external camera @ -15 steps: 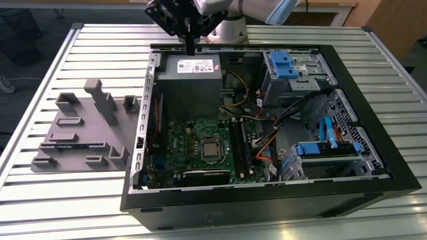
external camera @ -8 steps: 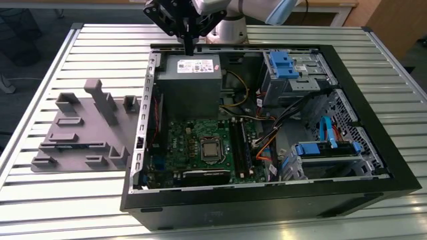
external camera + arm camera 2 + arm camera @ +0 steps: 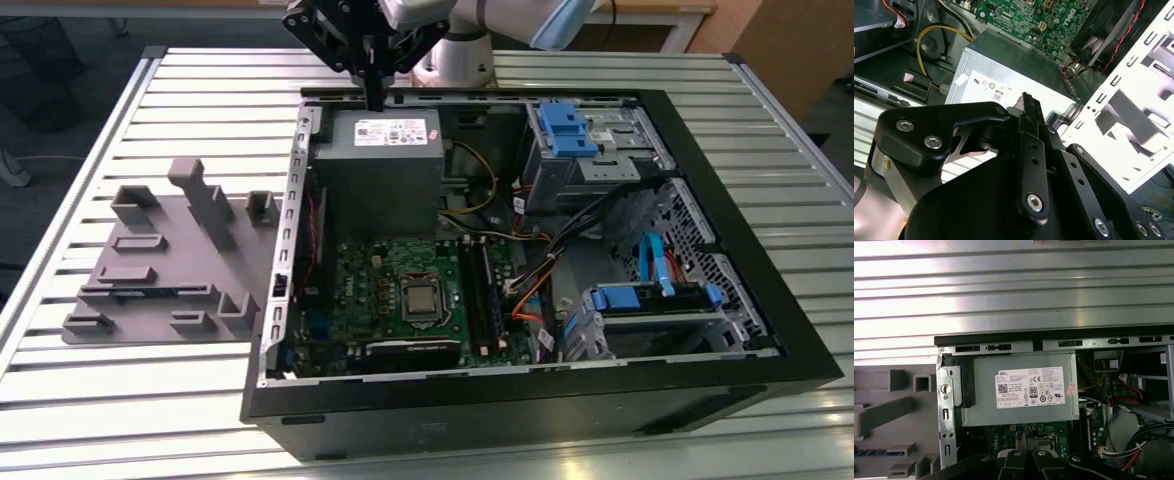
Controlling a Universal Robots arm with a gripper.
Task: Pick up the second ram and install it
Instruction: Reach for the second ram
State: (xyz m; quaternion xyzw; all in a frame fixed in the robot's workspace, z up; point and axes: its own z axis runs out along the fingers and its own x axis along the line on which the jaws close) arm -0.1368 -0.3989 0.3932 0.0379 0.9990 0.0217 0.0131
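Where black claw hangs, boxy grey casing

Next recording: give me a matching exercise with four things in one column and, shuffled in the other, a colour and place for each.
Things:
1. gripper
2. tray
3. power supply
4. motherboard

Colour and place:
A. green, lying flat inside the computer case
B. gray, on the slatted table, to the exterior view's left of the case
C. black, above the case, by the power supply
D. silver box with a white label, inside the case

Pairs: 1-C, 2-B, 3-D, 4-A
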